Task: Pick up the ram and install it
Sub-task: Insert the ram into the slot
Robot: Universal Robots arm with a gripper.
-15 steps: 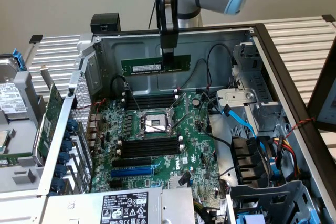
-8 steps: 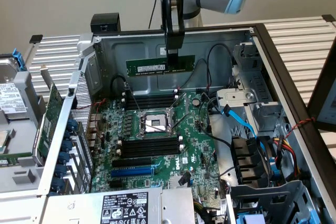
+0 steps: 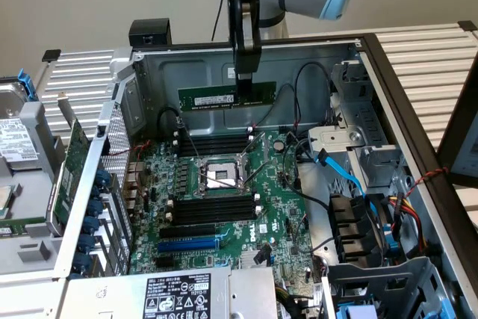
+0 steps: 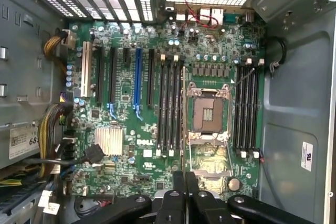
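Observation:
The ram (image 3: 216, 98), a long dark-green stick with a white label, hangs level in the air over the motherboard (image 3: 276, 207), near the case's back wall. My gripper (image 3: 246, 84) comes down from above and is shut on the stick near its end on the exterior view's right. In the wrist view the black fingers (image 4: 178, 184) pinch the ram (image 4: 182, 124), seen edge-on as a thin line. That line runs beside the black slots (image 4: 168, 108) and the CPU socket (image 4: 208, 114). Two banks of empty black slots (image 3: 213, 208) flank the socket (image 3: 216, 177).
The open computer case (image 3: 373, 57) surrounds the board. A green expansion card (image 3: 71, 177) stands outside it at the exterior view's left, beside a hard drive (image 3: 15, 140). Blue and black cables (image 3: 343, 173) crowd the exterior view's right. A power supply (image 3: 175, 296) sits at the front.

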